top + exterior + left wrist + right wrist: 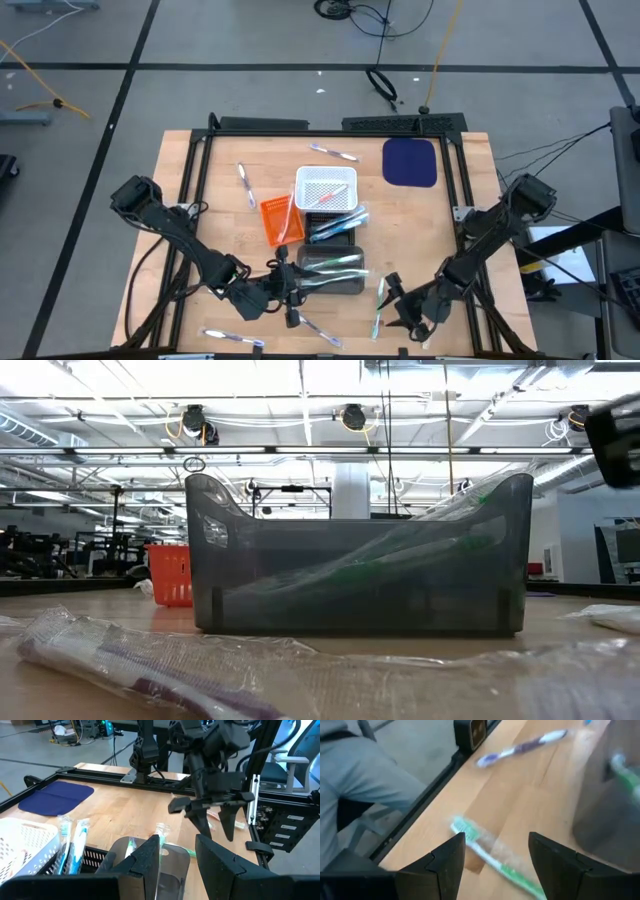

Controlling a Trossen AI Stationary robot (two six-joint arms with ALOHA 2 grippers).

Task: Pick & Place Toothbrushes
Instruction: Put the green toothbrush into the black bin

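A: What is on the wooden surface (220, 215)?

B: The biggest thing is a dark grey tray (333, 272) near the front edge, with toothbrushes (335, 262) in clear wrappers lying inside. Behind it stands a white basket (326, 189), and an orange basket (281, 221) is beside that one. A blue cloth (410, 162) lies at the far right corner.

A: And the two hands?

B: The left hand (287, 285) is at the left end of the grey tray; its fingers (150, 857) are partly spread and pinch nothing I can see. The right hand (398, 300) hovers to the right of the tray with its fingers about half open, over a green toothbrush (492, 855) on the wood.

A: Other toothbrushes?

B: Loose ones lie near the front edge, and a purple one (334, 153) is behind the white basket.
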